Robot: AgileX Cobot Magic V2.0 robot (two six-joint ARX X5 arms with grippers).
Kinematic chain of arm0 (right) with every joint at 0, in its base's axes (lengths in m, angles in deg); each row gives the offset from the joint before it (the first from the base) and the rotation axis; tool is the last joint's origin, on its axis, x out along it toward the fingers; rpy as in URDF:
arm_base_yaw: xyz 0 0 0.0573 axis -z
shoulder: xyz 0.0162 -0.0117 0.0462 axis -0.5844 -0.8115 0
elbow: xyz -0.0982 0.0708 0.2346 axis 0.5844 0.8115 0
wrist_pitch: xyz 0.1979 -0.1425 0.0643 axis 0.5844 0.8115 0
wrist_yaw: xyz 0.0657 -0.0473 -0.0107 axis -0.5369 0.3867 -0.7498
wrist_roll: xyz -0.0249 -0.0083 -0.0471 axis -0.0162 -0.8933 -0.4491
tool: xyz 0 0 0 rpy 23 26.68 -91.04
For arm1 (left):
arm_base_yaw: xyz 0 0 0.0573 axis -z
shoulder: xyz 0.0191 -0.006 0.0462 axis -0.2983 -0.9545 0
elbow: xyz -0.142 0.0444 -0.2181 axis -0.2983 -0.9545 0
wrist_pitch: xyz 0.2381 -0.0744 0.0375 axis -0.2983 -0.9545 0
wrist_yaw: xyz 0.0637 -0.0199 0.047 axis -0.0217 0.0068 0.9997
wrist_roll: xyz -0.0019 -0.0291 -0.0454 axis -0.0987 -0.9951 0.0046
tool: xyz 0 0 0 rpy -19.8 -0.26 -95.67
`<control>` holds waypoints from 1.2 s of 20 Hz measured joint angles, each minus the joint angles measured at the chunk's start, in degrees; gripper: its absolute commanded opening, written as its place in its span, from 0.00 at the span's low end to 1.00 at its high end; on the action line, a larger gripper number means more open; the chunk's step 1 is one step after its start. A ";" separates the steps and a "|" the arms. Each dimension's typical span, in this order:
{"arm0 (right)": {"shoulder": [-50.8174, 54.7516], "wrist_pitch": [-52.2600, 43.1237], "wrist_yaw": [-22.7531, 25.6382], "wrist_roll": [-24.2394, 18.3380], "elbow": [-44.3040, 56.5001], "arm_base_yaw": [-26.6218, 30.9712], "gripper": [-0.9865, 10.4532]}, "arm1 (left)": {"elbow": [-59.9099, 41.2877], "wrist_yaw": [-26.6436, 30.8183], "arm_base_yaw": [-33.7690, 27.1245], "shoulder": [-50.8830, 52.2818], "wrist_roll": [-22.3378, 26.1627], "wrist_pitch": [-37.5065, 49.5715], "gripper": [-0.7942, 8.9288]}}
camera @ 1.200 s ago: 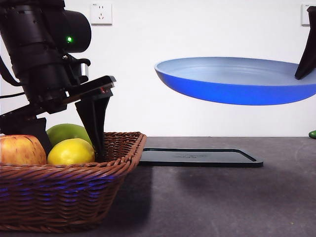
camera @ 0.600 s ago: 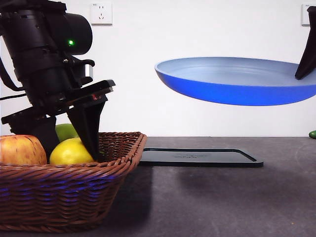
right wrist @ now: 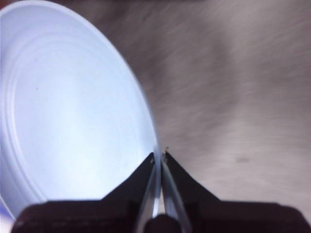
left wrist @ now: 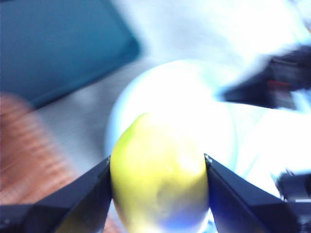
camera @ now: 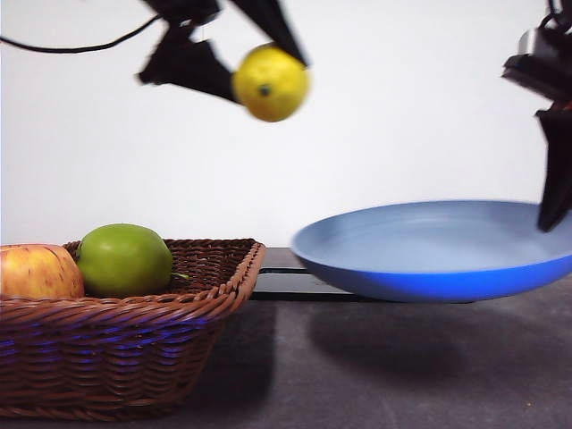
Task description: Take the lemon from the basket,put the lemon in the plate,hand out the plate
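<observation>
Upper centre of the front view: the smooth bright yellow oval lemon (camera: 271, 82) hangs in the air, clamped betw. the two black jaws of the left gripper (camera: 259, 67), which comes in from the top edge w/ a thin black cable trailing to the upper left. Left wrist view confirms it: left gripper (left wrist: 158, 167) has one jaw pressed on each side of the lemon (left wrist: 159, 177), picture blurred.

Lower left of the front view: the brown woven wicker basket w/ braided rim (camera: 134, 335) sits on the dark grey table (camera: 402, 375). Inside it, a green apple (camera: 124, 260) and, at the left edge of the frame, a red-yellow apple (camera: 37, 272), the two just beside each other. Lemon is well above the basket and off to its right side, not touching it.

Right half of the front view: the wide shallow matte blue-grey round plate (camera: 438, 255) is held off the table, slightly tilted, its shadow on the table below. Right gripper (camera: 556, 201) grips its rim at the right edge of the frame. Right wrist view: right gripper (right wrist: 159, 158) has its jaws pinched on the plate (right wrist: 73, 111) rim, nearly together. Lemon is above and left of the plate, apart from it.

Behind the plate, centre frame, a flat black rectangular tray (camera: 286, 284) lies on the table just right of the basket, mostly hidden.
</observation>
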 measured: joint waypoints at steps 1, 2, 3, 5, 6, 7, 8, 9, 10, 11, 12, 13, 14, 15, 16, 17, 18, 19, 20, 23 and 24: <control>-0.85 -0.33 -1.99 0.04 0.00 -0.13 0.09 | -0.04 2.80 2.58 -0.39 0.85 1.03 0.31; -1.07 -0.63 -3.43 0.15 0.00 -0.26 0.09 | -0.04 6.23 5.31 -0.83 1.99 1.84 0.31; -1.05 -0.83 -4.26 0.22 0.00 -0.55 0.09 | -0.04 9.97 7.91 -1.42 3.13 2.10 0.31; -1.05 -0.83 -5.11 0.52 0.00 -1.36 0.09 | -0.04 14.12 12.50 -3.54 5.03 2.08 0.31; -1.05 -0.83 -5.11 0.57 0.00 -1.51 0.09 | -0.04 14.19 13.94 -4.90 5.64 2.05 0.31; -1.05 -0.83 -5.11 0.59 0.00 -1.75 0.09 | -0.09 14.21 15.10 -6.47 6.03 2.01 0.31; -1.05 -0.83 -5.11 0.59 0.00 -1.77 0.09 | -0.11 14.29 15.74 -7.54 6.16 1.90 0.31; -1.05 -0.85 -5.22 0.61 0.00 -1.77 0.09 | -0.11 14.40 16.15 -8.52 6.27 1.90 0.31; -1.05 -0.85 -5.60 0.61 0.00 -1.77 0.09 | -0.11 14.47 16.52 -9.35 6.32 1.86 0.31; -1.05 -0.83 -6.03 0.66 0.00 -1.75 0.09 | -0.11 14.62 16.74 -9.86 6.32 1.77 0.32; -1.05 -0.83 -6.45 0.77 0.00 -1.75 0.09 | -0.11 14.60 16.90 -10.25 6.36 1.53 0.36; -1.05 -0.83 -6.54 0.77 0.00 -1.75 0.09 | -0.11 14.60 16.96 -10.43 6.47 1.44 0.41; -1.05 -0.83 -6.56 0.77 0.00 -1.77 0.09 | -0.11 14.60 16.98 -10.47 6.51 1.42 0.44; -1.05 -0.83 -6.56 0.77 0.00 -1.77 0.09 | -0.11 14.60 16.98 -10.47 6.51 1.42 0.45; -1.05 -0.83 -6.51 0.77 0.00 -1.75 0.09 | -0.11 14.60 16.98 -10.47 6.51 1.44 0.47; -1.05 -0.81 -6.43 0.77 0.00 -1.77 0.09 | -0.11 14.60 16.98 -10.47 6.51 1.42 0.47; -1.05 -0.81 -6.36 0.81 0.00 -1.75 0.09 | -0.11 14.58 16.98 -10.47 6.51 1.42 0.47; -1.05 -0.83 -6.40 1.09 0.00 -1.75 0.09 | -0.11 14.53 16.98 -10.47 6.51 1.44 0.47; -1.05 -0.83 -6.40 1.44 0.00 -1.75 0.09 | -0.11 14.58 16.98 -10.47 6.54 1.51 0.47; -1.05 -0.83 -6.38 2.25 0.00 -1.75 0.09 | -0.09 14.58 16.85 -10.25 6.51 1.46 0.47; -1.05 -0.83 -6.40 2.56 0.00 -1.75 0.09 | -0.02 14.58 16.55 -9.42 6.51 0.42 0.47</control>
